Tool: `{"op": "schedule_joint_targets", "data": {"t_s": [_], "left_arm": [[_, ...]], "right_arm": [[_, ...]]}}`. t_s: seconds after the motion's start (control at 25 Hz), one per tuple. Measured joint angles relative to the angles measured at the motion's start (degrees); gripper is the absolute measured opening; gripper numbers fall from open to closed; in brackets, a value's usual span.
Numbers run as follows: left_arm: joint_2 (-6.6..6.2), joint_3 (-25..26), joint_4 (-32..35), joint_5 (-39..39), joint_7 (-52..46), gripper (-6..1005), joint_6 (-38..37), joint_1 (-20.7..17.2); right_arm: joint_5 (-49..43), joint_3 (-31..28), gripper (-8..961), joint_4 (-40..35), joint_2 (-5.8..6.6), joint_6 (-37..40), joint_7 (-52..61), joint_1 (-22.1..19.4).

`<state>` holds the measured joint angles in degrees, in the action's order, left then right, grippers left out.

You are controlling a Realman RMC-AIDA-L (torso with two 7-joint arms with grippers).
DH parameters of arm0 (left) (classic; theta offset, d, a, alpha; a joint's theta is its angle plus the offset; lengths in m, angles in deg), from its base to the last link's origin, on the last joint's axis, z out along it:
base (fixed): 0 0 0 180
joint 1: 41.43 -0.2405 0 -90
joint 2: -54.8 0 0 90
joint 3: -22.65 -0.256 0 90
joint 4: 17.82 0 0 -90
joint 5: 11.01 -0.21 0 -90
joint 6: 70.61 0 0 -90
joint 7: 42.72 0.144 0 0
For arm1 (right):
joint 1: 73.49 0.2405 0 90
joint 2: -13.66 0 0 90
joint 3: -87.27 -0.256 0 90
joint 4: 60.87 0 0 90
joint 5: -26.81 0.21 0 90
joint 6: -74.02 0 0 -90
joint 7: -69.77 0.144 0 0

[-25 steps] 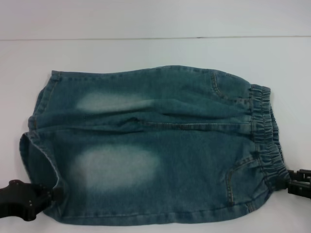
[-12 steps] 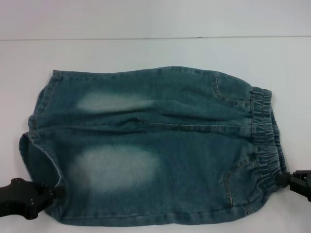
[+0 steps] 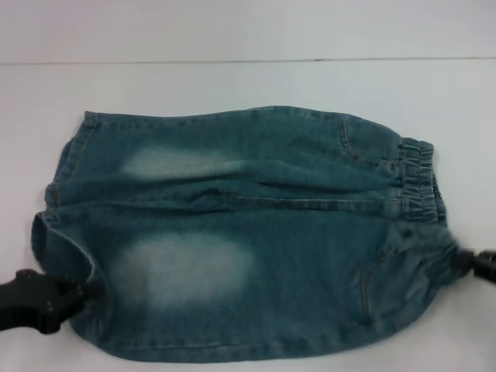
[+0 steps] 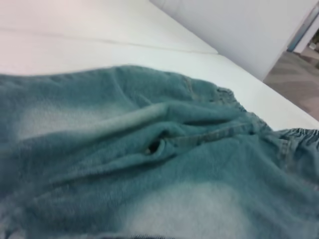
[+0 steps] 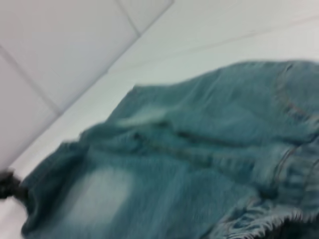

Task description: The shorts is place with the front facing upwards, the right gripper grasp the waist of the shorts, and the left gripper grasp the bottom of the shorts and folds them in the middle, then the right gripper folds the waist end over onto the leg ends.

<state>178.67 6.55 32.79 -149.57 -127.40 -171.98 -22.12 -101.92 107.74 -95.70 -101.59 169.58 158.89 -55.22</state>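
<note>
The blue-green denim shorts (image 3: 248, 232) lie front up on the white table, crinkled waist (image 3: 422, 182) to the right and flat leg hems (image 3: 66, 167) to the left. At the near left corner my left gripper (image 3: 84, 296) is shut on the near leg's hem. My right gripper (image 3: 463, 260) at the right edge is shut on the near end of the waistband, which is bunched up toward it. The left wrist view looks across the shorts (image 4: 149, 164) toward the waistband (image 4: 299, 134). In the right wrist view the shorts (image 5: 189, 149) stretch away to the far left gripper (image 5: 7, 185).
The white table (image 3: 232, 85) runs beyond the shorts to a pale wall at the back. Bare tabletop shows to the left, right and rear of the garment.
The right gripper has closed on the near waistband end, bunching it up. The left gripper has risen slightly with the hem, and the shorts' near edge has shifted.
</note>
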Motion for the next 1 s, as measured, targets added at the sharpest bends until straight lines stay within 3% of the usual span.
{"op": "schedule_joint_targets", "data": {"t_s": [0.2, 0.36, 0.64, 1.0], "left_arm": [[-0.23, 1.3, 0.0, 4.3, 0.2, 18, 1.8, -0.2], [-0.11, 1.8, -0.8, 9.6, 0.3, 18, 5.0, 0.2], [-0.35, 2.0, -3.6, 14.3, -0.3, 18, 12.5, 3.6], [-0.27, 1.3, -7.0, 20.4, 0.0, 17, 22.6, 6.8]], "right_arm": [[0.1, -6.1, 31, 2.0, 0.23, -2.2, 8.2, 2.1], [1.6, -6.7, 31, 4.2, 0.0, -4.9, 11.0, 4.0], [13.2, -7.1, 31, 7.3, -0.2, -7.7, 13.7, 5.7], [23.9, -7.0, 30, 9.0, -0.44, -17.7, 19.2, 7.7]]}}
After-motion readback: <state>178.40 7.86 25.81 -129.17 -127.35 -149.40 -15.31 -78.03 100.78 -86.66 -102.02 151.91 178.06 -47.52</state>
